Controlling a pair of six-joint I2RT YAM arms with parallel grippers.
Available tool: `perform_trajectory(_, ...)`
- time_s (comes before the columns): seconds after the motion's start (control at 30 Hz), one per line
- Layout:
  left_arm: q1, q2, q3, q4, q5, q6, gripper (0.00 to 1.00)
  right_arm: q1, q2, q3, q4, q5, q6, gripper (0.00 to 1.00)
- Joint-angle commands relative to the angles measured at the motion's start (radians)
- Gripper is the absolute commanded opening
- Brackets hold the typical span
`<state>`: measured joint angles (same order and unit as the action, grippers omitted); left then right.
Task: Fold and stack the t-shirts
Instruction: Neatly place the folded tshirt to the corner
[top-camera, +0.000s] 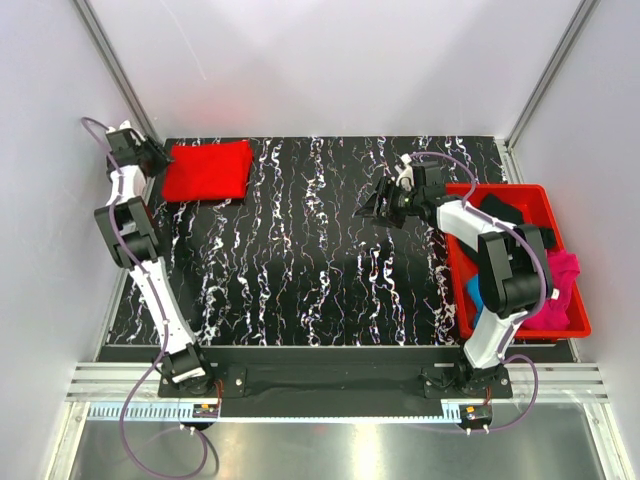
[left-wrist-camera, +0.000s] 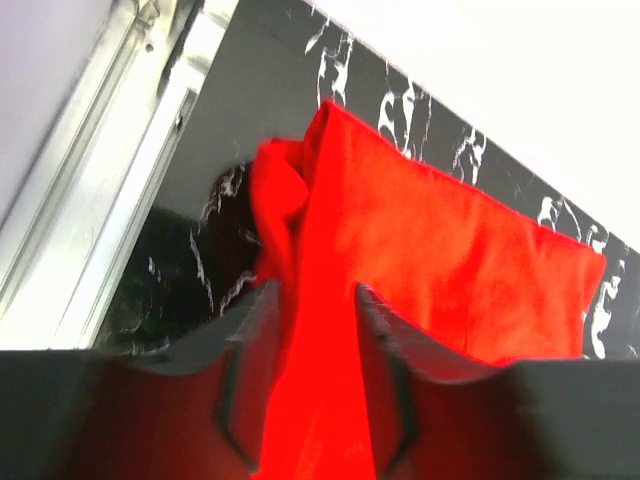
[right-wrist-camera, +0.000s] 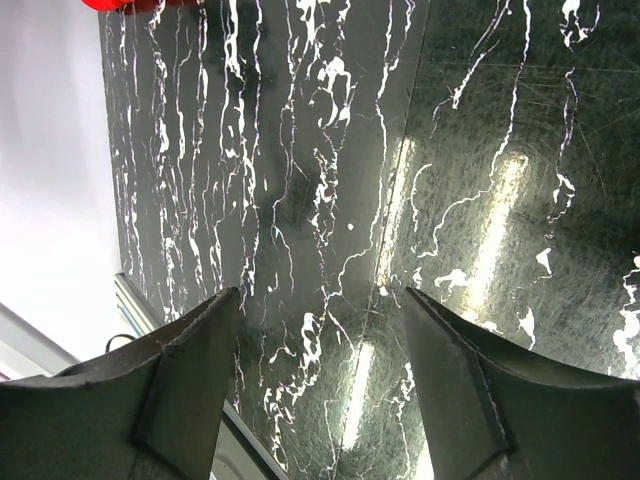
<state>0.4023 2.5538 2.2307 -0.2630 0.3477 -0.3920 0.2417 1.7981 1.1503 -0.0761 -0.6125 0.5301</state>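
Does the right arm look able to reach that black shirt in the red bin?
Probably yes: the right gripper is open and empty near the bin, and the black t-shirt lies uncovered at its far end.

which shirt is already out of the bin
The red t-shirt, folded flat at the far left corner of the table. The black t-shirt, pink t-shirt and blue t-shirt all lie bunched in the red bin on the right.

A bright red cloth t-shirt (top-camera: 207, 170) is laid folded at far left; a black tee (top-camera: 500, 211), blue tee (top-camera: 472, 291) and magenta-pink tee (top-camera: 566, 284) are bunched at right.
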Motion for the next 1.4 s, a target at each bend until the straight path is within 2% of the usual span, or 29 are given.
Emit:
perform_trajectory(0.0, 0.003, -0.196, -0.118, 0.087, 0.051, -0.027, 0.43, 0.007, -0.062, 0.003, -0.005, 0.01, -0.022, 0.73)
perform_trajectory(0.17, -0.057, -0.345, -0.281, 0.015, -0.021, 0.036, 0.43, 0.007, -0.091, -0.032, 0.004, 0.007, -0.012, 0.73)
perform_trajectory(0.23, -0.094, -0.368, -0.299, -0.028, -0.109, 0.085, 0.44, 0.007, -0.098, -0.04, 0.002, 0.002, -0.012, 0.73)
perform_trajectory(0.37, -0.157, -0.38, -0.299, -0.091, -0.162, 0.14, 0.45, 0.007, -0.123, -0.05, -0.019, 0.008, -0.028, 0.73)
perform_trajectory(0.6, -0.24, -0.284, -0.212, -0.153, -0.138, 0.147, 0.47, 0.007, -0.115, -0.051, 0.022, -0.013, 0.004, 0.73)
perform_trajectory(0.77, -0.237, -0.166, -0.106, -0.283, -0.203, 0.166, 0.47, 0.007, -0.12, -0.043, 0.007, -0.012, -0.01, 0.73)
perform_trajectory(1.0, -0.208, -0.145, -0.126, -0.306, -0.222, 0.159, 0.47, 0.007, -0.105, -0.037, 0.016, -0.016, -0.001, 0.73)
perform_trajectory(1.2, -0.201, -0.245, -0.146, -0.289, -0.155, 0.18, 0.48, 0.007, -0.126, -0.035, -0.017, 0.016, -0.018, 0.73)
perform_trajectory(1.3, -0.206, -0.317, -0.18, -0.288, -0.061, 0.157, 0.49, 0.007, -0.144, -0.021, -0.066, 0.048, -0.045, 0.74)
perform_trajectory(1.37, -0.214, -0.418, -0.261, -0.269, 0.029, 0.139, 0.49, 0.007, -0.173, 0.0, -0.125, 0.072, -0.062, 0.75)
